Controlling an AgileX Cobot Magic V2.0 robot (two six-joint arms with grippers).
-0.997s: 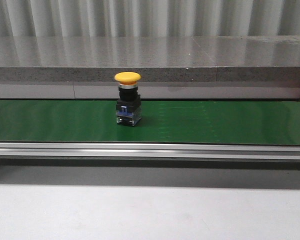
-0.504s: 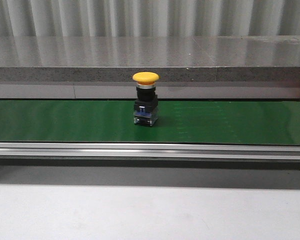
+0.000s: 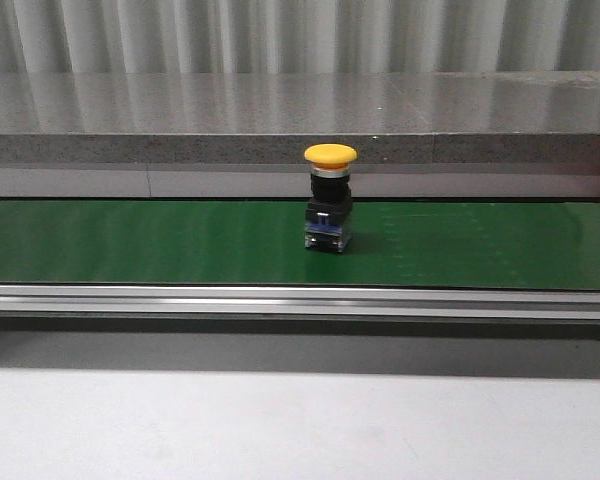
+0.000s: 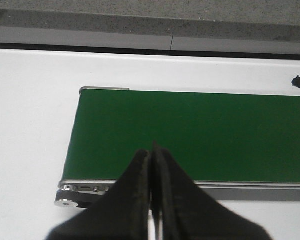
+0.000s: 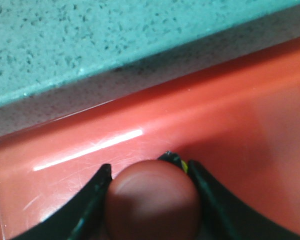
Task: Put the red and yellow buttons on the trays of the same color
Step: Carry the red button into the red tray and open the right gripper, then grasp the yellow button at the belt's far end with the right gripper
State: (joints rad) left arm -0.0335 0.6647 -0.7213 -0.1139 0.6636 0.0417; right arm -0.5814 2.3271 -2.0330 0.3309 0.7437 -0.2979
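Right end effector (image 5: 152,200) grips the red button (image 5: 152,202), smooth domed cap between dark fingers, over the glossy red tray (image 5: 230,120); speckled stone edge just behind the tray rim; left end effector (image 4: 151,200) pressed shut, empty, above the matte green conveyor belt (image 4: 190,135) near its rounded end; yellow button (image 3: 330,197) stands upright mid-belt, mushroom cap on black body, bare belt either side.

Both grippers, left (image 4: 152,200) & right (image 5: 150,200): matte black, tapered wedge-shaped jaws, no markings visible.
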